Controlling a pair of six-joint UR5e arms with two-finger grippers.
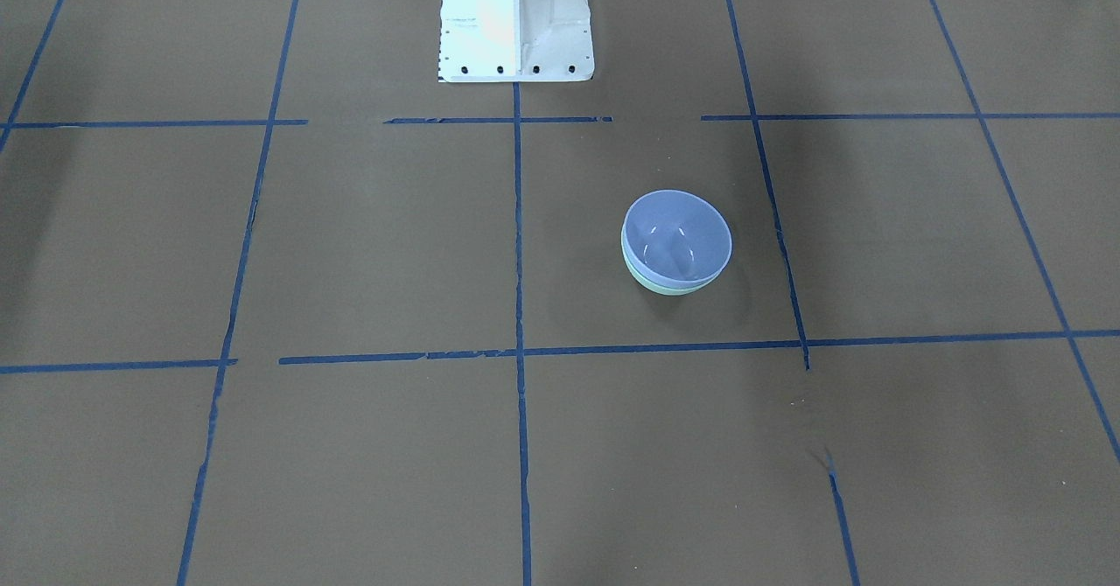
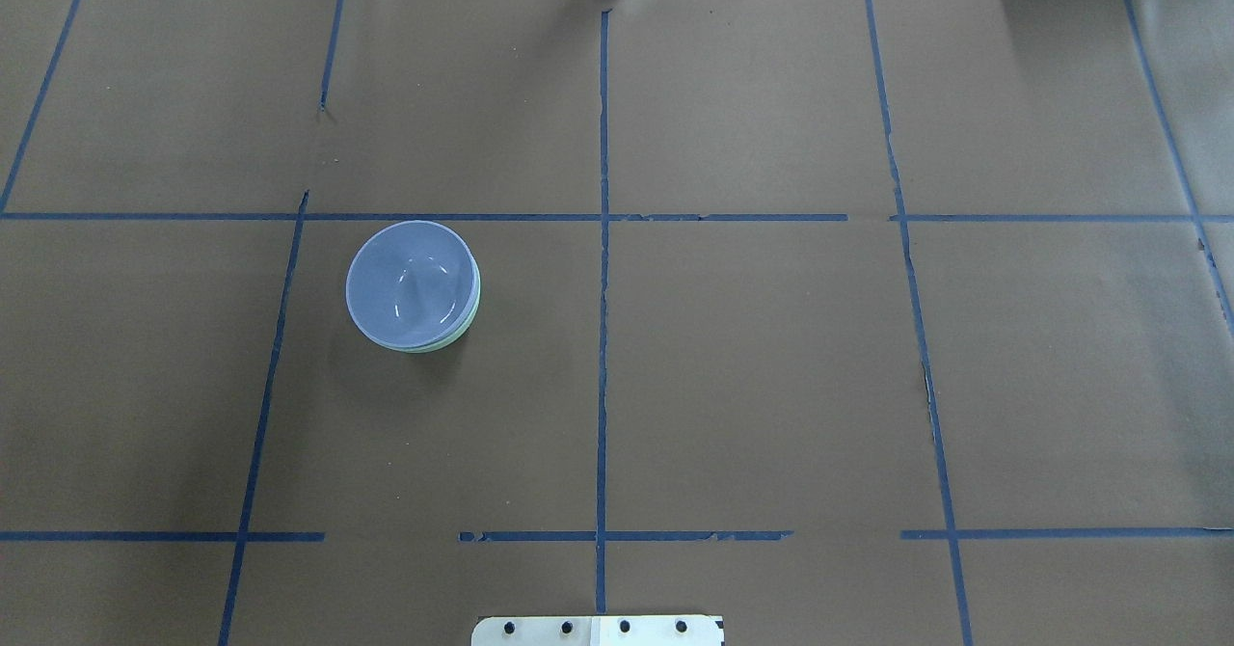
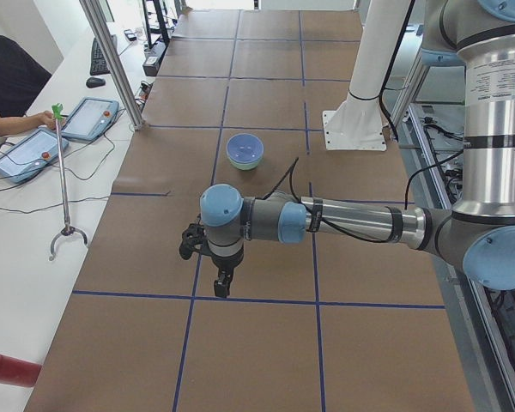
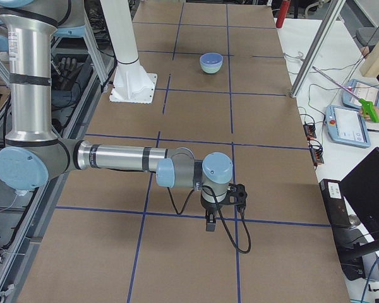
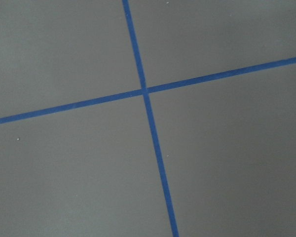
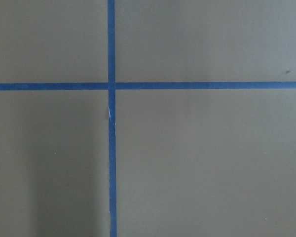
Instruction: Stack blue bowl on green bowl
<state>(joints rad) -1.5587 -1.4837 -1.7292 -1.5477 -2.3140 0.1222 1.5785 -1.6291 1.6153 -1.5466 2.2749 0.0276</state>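
- Finds the blue bowl (image 1: 676, 236) nested upright inside the green bowl (image 1: 665, 288), with only a thin mint sliver showing under the blue rim.
- Places that stack on the bench (image 2: 771, 386), on the robot's left half, in the middle row of squares marked by the blue tape lines (image 2: 603, 337), near the centre line but not touching it.
- Sees the same pair from overhead, open mouth up, blue (image 2: 413, 282) seated squarely in green (image 2: 453, 342).
- Puts the left tool (image 3: 221, 290) at the end of the near arm in the left-side view, pointing down over the bench close to a tape crossing, well apart from the bowls.
- Cannot tell the left tool's state, open or closed, from that side view alone.
- Puts the right tool (image 4: 210, 226) likewise pointing down near a tape crossing at the other end of the bench, far from the stack.
- Cannot tell its state either.
- Gets from both wrist cameras nothing but brown bench paper and crossing tape.
- Notes the white robot pedestal (image 1: 516, 17) bolted at the bench's edge, and a seated operator (image 3: 4, 73) beside two teach pendants (image 3: 90, 118).
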